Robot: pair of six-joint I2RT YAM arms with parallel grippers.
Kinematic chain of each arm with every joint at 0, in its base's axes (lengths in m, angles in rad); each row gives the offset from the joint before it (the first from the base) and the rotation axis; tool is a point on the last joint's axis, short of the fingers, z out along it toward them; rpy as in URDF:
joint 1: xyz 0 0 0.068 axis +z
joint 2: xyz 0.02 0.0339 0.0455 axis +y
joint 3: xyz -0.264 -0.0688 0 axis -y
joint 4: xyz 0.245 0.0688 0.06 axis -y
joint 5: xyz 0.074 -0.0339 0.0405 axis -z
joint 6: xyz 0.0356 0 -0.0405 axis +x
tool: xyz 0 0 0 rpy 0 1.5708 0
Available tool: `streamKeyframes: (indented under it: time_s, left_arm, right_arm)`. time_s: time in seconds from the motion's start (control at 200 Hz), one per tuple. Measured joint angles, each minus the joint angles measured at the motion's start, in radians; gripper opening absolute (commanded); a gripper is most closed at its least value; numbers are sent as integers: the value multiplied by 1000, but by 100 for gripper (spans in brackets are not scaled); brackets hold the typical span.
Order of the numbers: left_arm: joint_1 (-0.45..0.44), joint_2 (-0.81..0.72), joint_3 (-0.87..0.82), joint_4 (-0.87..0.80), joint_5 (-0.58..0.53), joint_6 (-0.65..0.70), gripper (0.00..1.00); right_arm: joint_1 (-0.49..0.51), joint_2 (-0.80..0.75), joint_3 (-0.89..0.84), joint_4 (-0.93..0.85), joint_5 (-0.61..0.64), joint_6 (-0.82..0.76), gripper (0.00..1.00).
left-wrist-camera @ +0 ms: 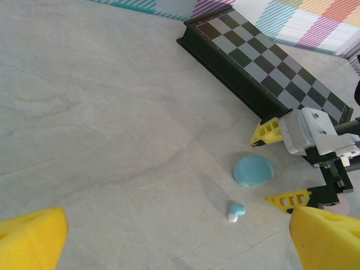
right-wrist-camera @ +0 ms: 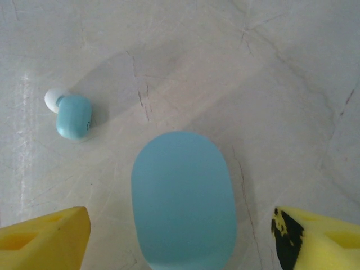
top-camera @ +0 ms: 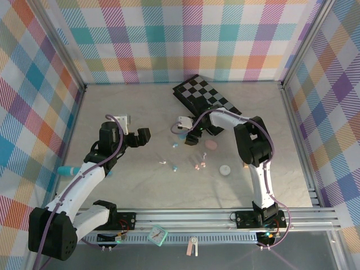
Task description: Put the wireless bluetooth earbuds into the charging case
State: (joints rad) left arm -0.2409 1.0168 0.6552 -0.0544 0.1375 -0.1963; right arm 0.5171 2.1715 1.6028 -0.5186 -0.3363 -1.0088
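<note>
- Your right gripper (right-wrist-camera: 180, 239) hangs straight above the pale blue, pebble-shaped oval charging case (right-wrist-camera: 184, 197). One yellow foam fingertip sits on each side of the case's long flanks.
- Its jaws are apart. In the right wrist view, bare table (right-wrist-camera: 281, 84) shows between each pad and the case, so nothing is clamped yet.
- Straddling the narrow width looks deliberate to me. It is the only span these fingers can close across, and closing there would pin the case against sliding.
- The case shows a smooth, unbroken top, so I judge it shut. You will likely have to open it before any earbud can go in.
- The nearest of the wireless bluetooth earbuds is a tiny pale blue plastic earbud with a white tip (right-wrist-camera: 72, 114). It lies on its side on the table just beside the case, not touching it.
- From above, the other small earbuds lie loose nearer the arm bases: a pale blue one (top-camera: 175, 167), two white ones (top-camera: 163, 163) and a pink pair (top-camera: 199, 166). None of them is in a case.
- A pink oval case (top-camera: 211, 144) and a white round case (top-camera: 225, 170) rest to the right, well apart from the blue one.
- Your left gripper (top-camera: 140, 135) hovers over bare table with its jaws fully apart and empty. It faces the blue case and seems placed to collect the blue earbud once the case is steadied.
- The black folding chessboard (left-wrist-camera: 270, 67) lies close behind the right gripper, so watch that edge if you swing the wrist.
</note>
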Motion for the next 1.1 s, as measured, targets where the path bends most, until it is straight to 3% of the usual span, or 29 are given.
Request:
streamKeyframes:
  time_s: [0.52, 0.73, 1.1]
  left_arm:
    - [0, 9, -8, 0, 0, 2, 100]
    - [0, 9, -10, 0, 0, 2, 100]
    - [0, 8, -11, 5, 6, 4, 100]
  right_arm:
    - [8, 29, 43, -77, 42, -29, 66]
    - [8, 29, 49, -87, 45, -29, 45]
    - [8, 23, 50, -88, 35, -10, 39]
